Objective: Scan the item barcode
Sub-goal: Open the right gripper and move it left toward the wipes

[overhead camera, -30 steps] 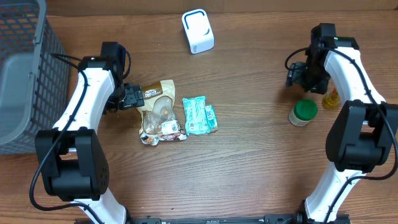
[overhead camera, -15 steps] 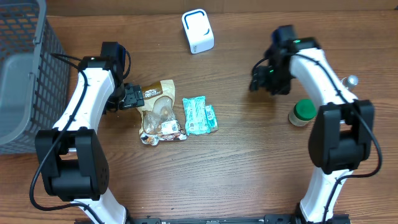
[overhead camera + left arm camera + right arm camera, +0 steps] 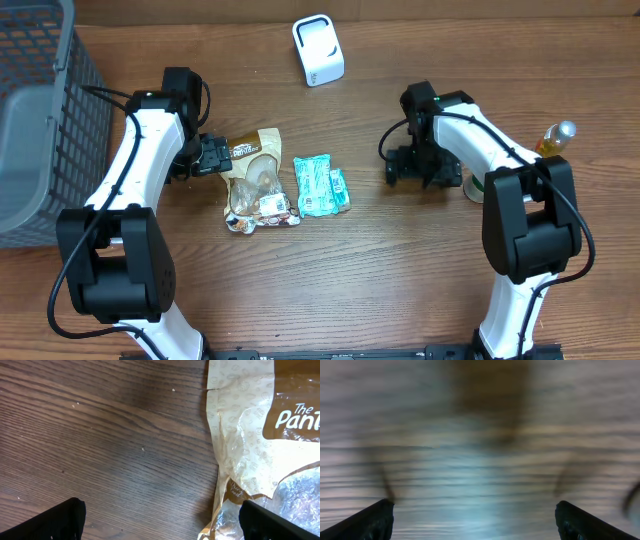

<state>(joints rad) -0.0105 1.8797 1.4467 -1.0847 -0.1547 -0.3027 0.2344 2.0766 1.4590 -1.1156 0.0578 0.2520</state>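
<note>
Wooden tabletop (image 3: pixel 400 290) beneath both arms. Near its middle, a tan snack bag (image 3: pixel 258 178) with a teal packet (image 3: pixel 320 185) just beside it on the right. Left gripper (image 3: pixel 212 158) right at the bag's upper left edge, spread wide and empty. Right gripper (image 3: pixel 410 165) over bare wood to the right of the teal packet, apart from it, likewise spread and holding nothing. White scanner (image 3: pixel 318 50) at the far edge, well apart from both packets. Grey basket (image 3: pixel 40 120) cut off at the left edge; yellow bottle (image 3: pixel 555 140) far right. Bag cropped in the left wrist view, print readable only as "The Pant". Right wrist view badly blurred: streaked wood, dark fingertips (image 3: pixel 370 520) at the lower corners. Barcodes too small to pick out from above.
</note>
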